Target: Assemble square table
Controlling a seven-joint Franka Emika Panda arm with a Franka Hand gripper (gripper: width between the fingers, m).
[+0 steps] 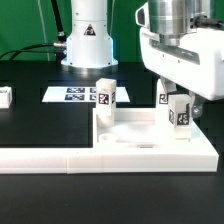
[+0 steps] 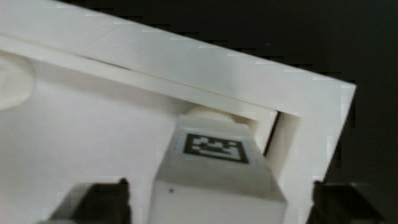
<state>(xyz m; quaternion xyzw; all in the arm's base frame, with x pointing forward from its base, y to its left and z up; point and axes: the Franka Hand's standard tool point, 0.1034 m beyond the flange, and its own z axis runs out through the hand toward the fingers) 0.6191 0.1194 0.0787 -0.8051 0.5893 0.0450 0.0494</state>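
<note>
Currently, a leg (image 1: 179, 112) is being straddled, untouched, by the open end effector (image 2: 222, 203) in the tabletop's (image 1: 140, 142) corner. Its top is visible in the exterior view. A second leg (image 1: 106, 95) is standing nearby, and a rail (image 1: 50, 155) is lying alongside.

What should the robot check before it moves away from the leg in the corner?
1. Fingers clear of the leg: ok, a gap shows on each side.
2. Leg upright in the tabletop corner: ok.
3. Leg fixed firmly in place: cannot tell.
4. Other leg upright at another corner: ok.
</note>
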